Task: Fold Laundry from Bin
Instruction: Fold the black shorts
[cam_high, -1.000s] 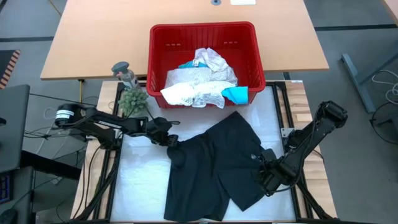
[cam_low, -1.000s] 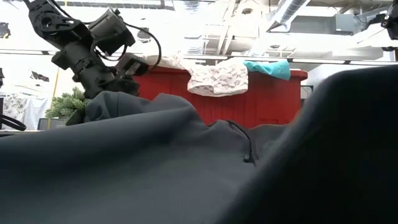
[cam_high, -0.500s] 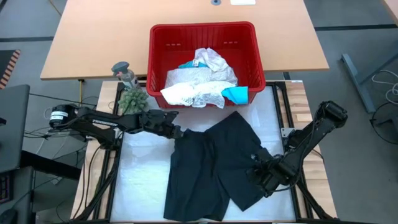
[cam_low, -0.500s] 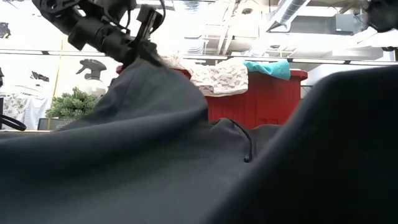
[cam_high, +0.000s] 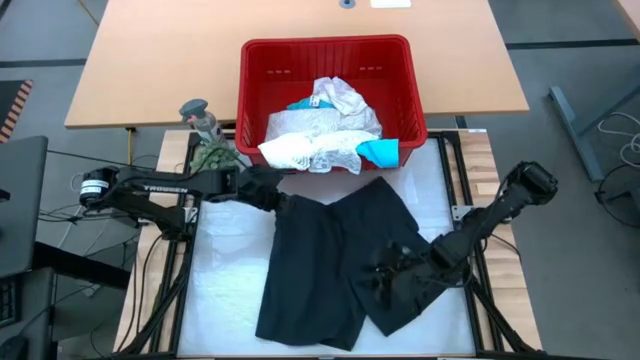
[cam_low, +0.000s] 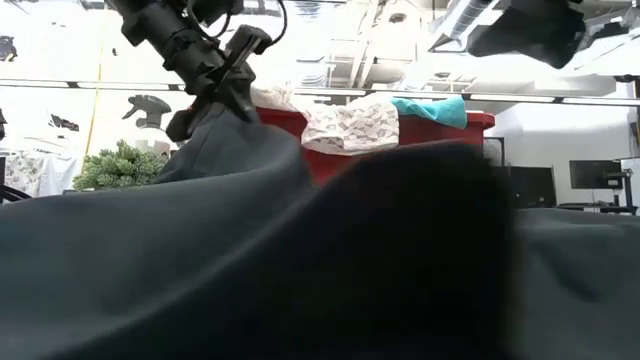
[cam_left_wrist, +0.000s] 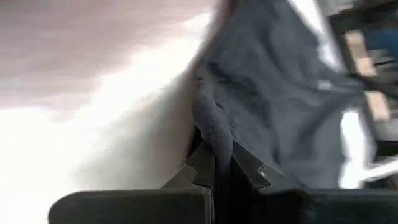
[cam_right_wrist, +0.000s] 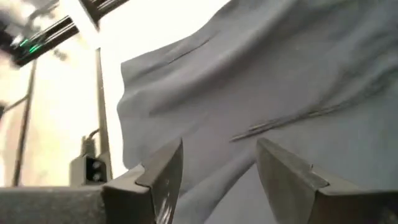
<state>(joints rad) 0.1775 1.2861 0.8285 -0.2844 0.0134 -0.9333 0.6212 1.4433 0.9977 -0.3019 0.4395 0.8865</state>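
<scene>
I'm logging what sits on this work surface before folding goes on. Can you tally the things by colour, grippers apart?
Black: 1, the black cloth garment spread on the table
White: 1 heap of white lacy cloth; pieces cannot be counted
Teal: 1, the teal cloth
Red: 1, the red slotted plastic bin
Green: 1, the small green plant
Grey: 1, the grey-headed spray bottle
Total: 6
</scene>
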